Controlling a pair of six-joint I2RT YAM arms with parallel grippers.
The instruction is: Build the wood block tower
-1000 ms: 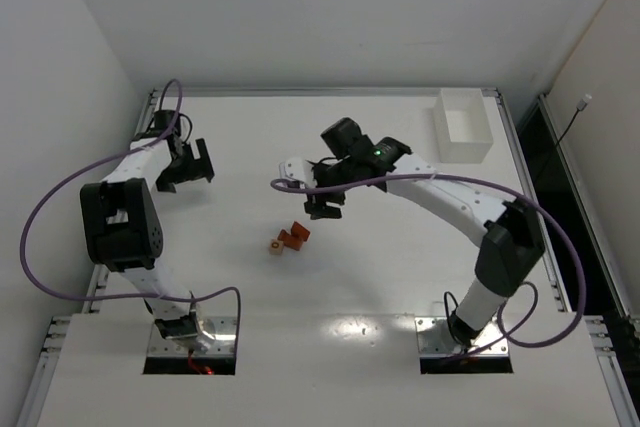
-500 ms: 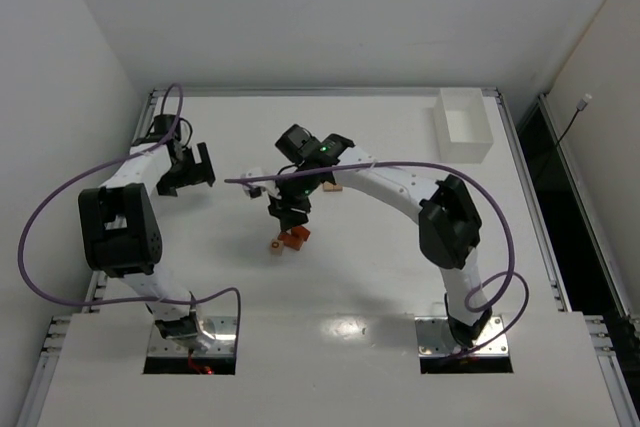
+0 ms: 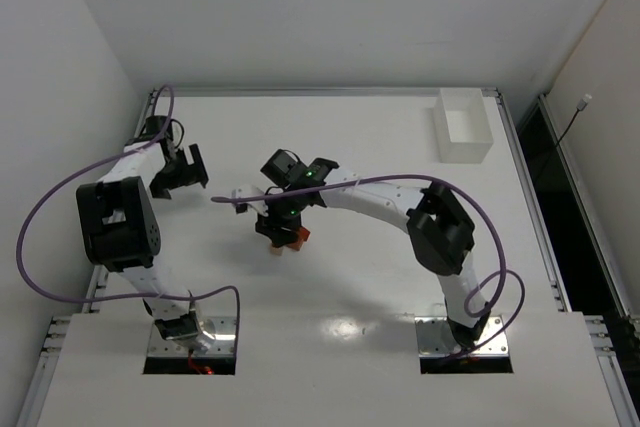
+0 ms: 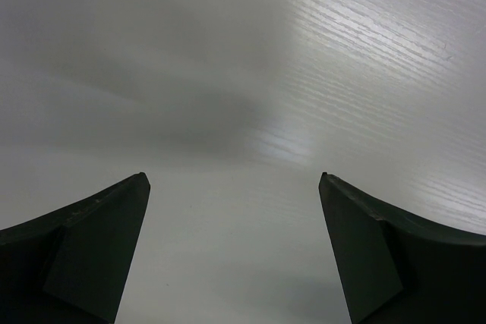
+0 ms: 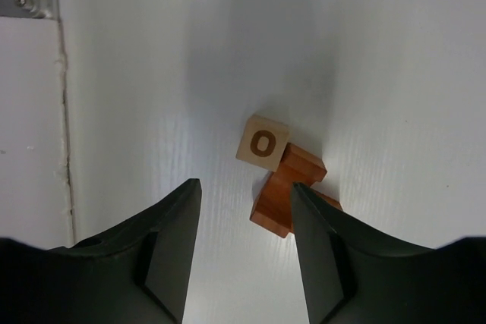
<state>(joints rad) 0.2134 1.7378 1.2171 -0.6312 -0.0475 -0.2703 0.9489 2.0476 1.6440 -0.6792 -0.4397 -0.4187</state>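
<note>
Found the right claw (image 3: 281,230) stretched out to the middle of the tabletop (image 3: 380,277), poised low over the wooden blocks (image 3: 294,238). Saw its jaws standing apart, with nothing clamped between them and part of the blocks showing in the gap. Picked out a pale cube (image 5: 263,144) printed with a dark ring-shaped letter, lying flat and touching the corner of the reddish pieces (image 5: 290,187) just beside it. Could not tell for sure from the wrist view whether one notched piece or two stacked ones, with part hidden behind one finger of the claw. Noted the blocks lying in a loose huddle on the surface, not yet stacked into a tower. Found the left claw (image 3: 181,171) well apart from all that, near the far left edge, jaws spread wide over bare tabletop and holding nothing. Marked a white tray (image 3: 463,125) at the far right corner, well away from the blocks.
</note>
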